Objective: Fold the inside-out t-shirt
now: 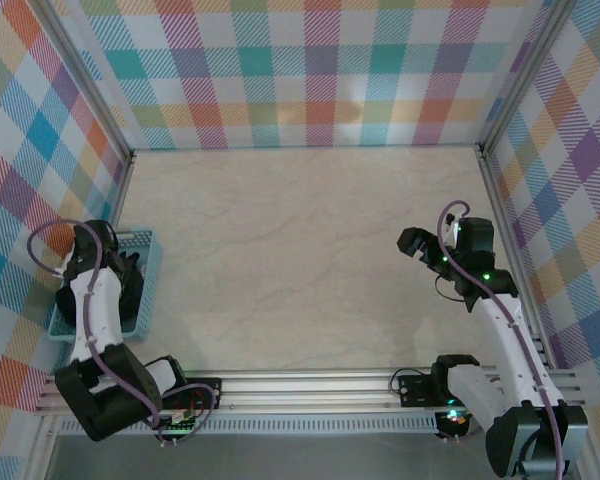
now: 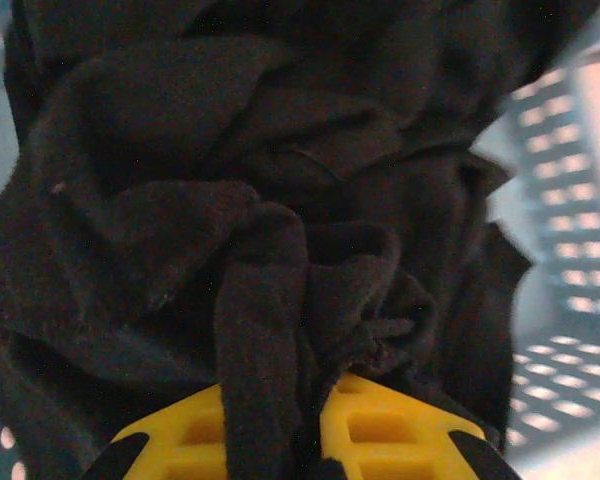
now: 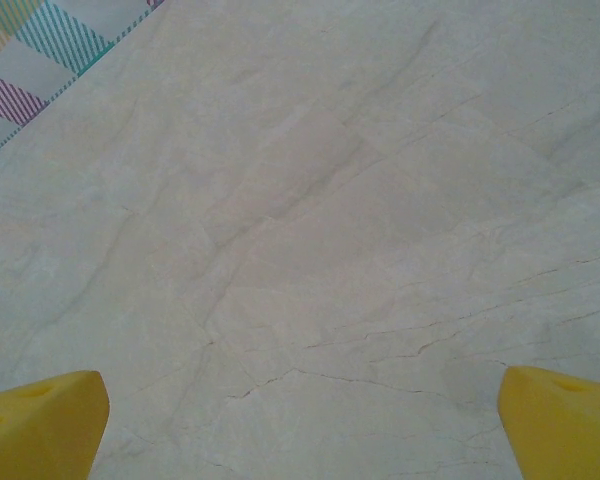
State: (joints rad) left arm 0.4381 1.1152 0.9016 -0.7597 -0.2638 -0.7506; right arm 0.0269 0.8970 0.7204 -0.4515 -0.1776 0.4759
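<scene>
The inside-out t-shirt (image 2: 280, 200) is lying as a crumpled black heap in the pale blue basket (image 1: 152, 262) at the left edge of the bench (image 1: 300, 250). Our left pincer (image 2: 302, 440) is clamping a bunched ridge of its fabric between the yellow fingers (image 2: 400, 435). Our right pincer (image 3: 300, 425) is hanging over bare bench, fingers wide apart and holding nothing. We are reading this as the opening step, getting the shirt out of the basket. To do it well, we are planning a straight upward lift until all the cloth clears the basket wall, so the basket is not dragged along. From there we are aiming for mid-bench, where the right pincer can help spread it.
</scene>
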